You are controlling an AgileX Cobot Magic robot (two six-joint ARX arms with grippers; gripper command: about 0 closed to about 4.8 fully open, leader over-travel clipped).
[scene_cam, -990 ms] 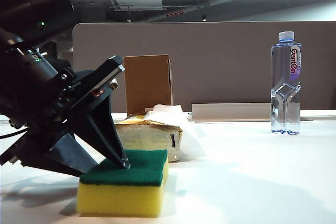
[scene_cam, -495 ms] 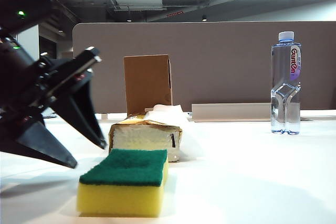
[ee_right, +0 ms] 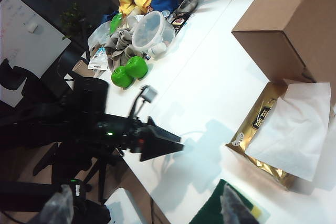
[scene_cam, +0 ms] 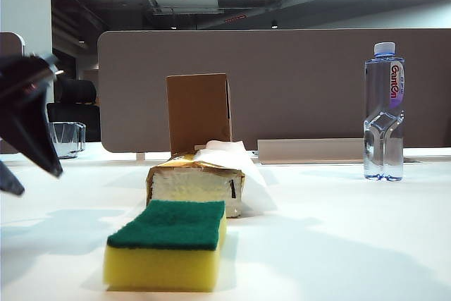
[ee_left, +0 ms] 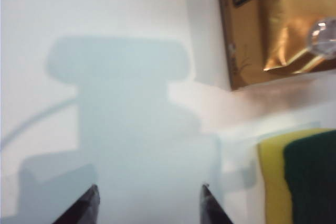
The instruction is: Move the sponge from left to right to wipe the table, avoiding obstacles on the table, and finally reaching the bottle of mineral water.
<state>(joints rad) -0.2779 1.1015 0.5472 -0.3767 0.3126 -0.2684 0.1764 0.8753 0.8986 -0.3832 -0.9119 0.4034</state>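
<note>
Sponge (scene_cam: 168, 243) lies free; left pincer (scene_cam: 20, 151) (cropped at edge) released, right pincer (ee_right: 144, 208) spread empty.

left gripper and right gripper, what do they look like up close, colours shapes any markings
The left gripper is black, with flat fingers that taper to sharp wedge points; the right wrist view shows its black arm body with a small green light and a grey cable stub. The right gripper shows only two blurred, greyish, translucent-looking fingertips. No printed markings are readable on either.
</note>
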